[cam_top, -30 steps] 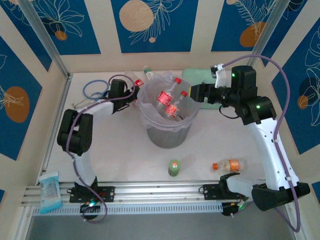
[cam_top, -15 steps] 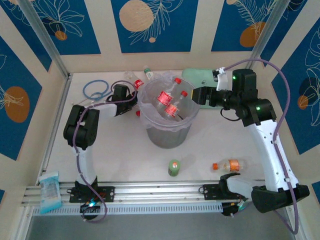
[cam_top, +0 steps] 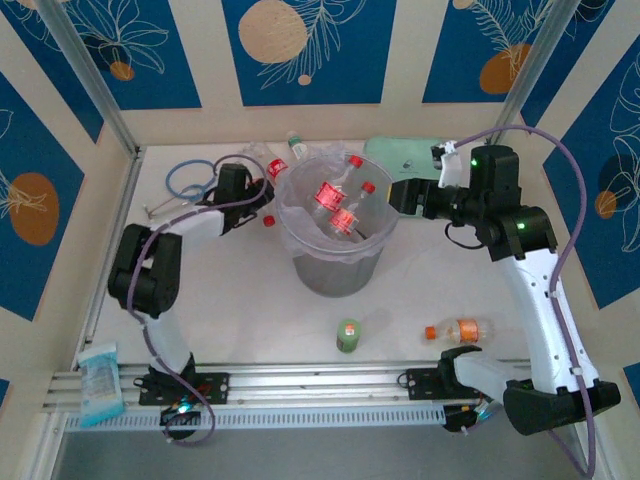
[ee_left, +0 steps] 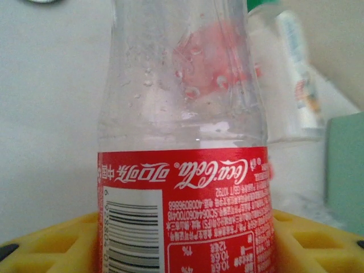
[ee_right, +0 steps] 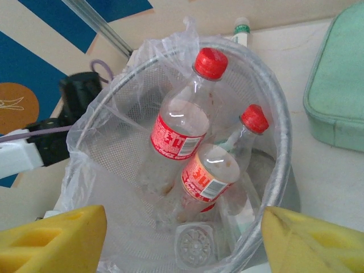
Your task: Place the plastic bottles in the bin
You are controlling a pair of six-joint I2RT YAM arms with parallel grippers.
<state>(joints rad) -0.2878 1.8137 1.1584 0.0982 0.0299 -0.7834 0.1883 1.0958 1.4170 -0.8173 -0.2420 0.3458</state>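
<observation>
Left gripper (ee_left: 185, 244) has its yellow pads (ee_left: 45, 247) set against both sides of a clear Coca-Cola bottle (ee_left: 182, 102) with no gap showing, so it is clamped on that bottle just left of the bin (cam_top: 335, 275). The bottle's red label carries the white Coca-Cola script, Chinese characters and a barcode; the small print below is too fine to read. The right gripper (ee_right: 183, 242) hangs over the bin, spread wide with nothing between its fingers. Inside the bag-lined bin lie two red-capped bottles (ee_right: 176, 133) with red labels, their lettering too small to make out. A green-label bottle (cam_top: 348, 335) stands near the front of the table, and an orange-capped bottle (cam_top: 458, 330) lies to its right. Against a second ago, the right gripper has backed a little to the right, off the bin's rim. The left arm's elbow has hardly moved, and a red cap (cam_top: 268, 220) now shows just past the left gripper. The front bottles have not moved.
</observation>
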